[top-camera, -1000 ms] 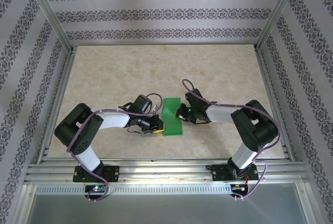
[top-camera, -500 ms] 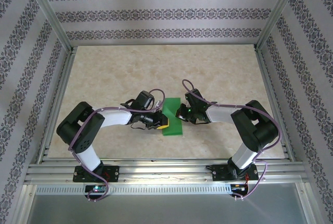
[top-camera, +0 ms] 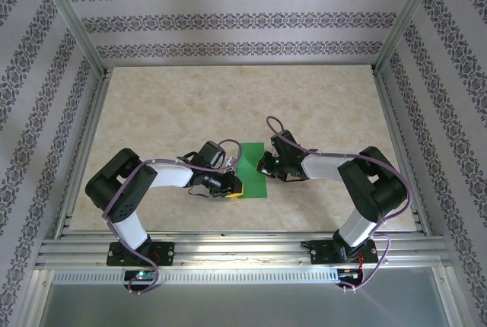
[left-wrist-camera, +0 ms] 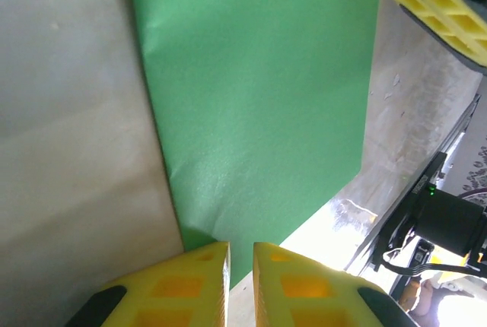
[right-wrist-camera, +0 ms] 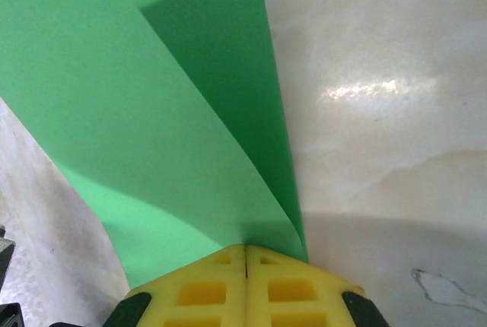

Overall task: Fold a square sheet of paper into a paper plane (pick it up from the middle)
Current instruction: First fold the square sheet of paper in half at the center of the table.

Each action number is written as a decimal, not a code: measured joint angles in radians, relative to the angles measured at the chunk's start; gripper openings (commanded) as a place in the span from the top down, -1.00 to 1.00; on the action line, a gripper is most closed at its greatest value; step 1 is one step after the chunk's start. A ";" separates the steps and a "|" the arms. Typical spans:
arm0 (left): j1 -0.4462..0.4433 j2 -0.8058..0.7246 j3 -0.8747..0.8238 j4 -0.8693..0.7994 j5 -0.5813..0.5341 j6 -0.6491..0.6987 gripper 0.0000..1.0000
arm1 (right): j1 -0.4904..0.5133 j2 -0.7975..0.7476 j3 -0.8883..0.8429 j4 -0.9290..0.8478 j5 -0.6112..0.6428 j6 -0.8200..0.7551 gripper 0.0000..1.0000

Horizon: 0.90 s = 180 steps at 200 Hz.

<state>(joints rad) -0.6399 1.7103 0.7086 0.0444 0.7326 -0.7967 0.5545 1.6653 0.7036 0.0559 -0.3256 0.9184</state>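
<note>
Nearest, the left gripper has its yellow fingers a slit apart at the near corner of the thin bright green square sheet of paper, which lies mid-table; I cannot tell whether they pinch it. Farther, the right gripper is clamped on its lifted right edge. The sheet looks light, floppy and easily creased, so it is probably best pinched mid-edge.

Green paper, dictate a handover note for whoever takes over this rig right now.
Right gripper: shut on the square sheet of paper, pinching an edge where two layers meet.
Left gripper: nearly closed at the sheet's near-left corner; a grip there cannot be confirmed.
Paper: on the table between both grippers, one flap raised over the rest.
Done: sheet doubled over loosely.
Left: flatten that crease, then all nose and wing folds; nothing dart-shaped yet.
</note>
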 measured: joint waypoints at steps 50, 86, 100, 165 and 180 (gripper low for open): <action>-0.002 -0.076 0.007 -0.089 -0.015 0.008 0.68 | 0.000 0.000 -0.001 0.002 0.000 0.000 1.00; -0.002 -0.072 0.032 -0.032 -0.001 -0.034 0.69 | 0.000 0.000 -0.001 0.001 0.000 0.000 1.00; -0.003 -0.041 0.044 0.002 0.005 -0.050 0.69 | 0.000 0.000 -0.001 0.001 0.000 0.000 1.00; -0.027 0.040 0.022 0.059 0.008 -0.048 0.69 | 0.000 -0.006 -0.004 -0.002 0.001 0.000 1.00; -0.028 0.029 -0.005 0.094 0.002 -0.041 0.69 | 0.000 -0.010 -0.008 -0.003 0.001 0.000 1.00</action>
<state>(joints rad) -0.6682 1.7397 0.7040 0.1387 0.7345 -0.8375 0.5545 1.6554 0.6952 0.0532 -0.3244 0.9180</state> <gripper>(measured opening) 0.154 0.044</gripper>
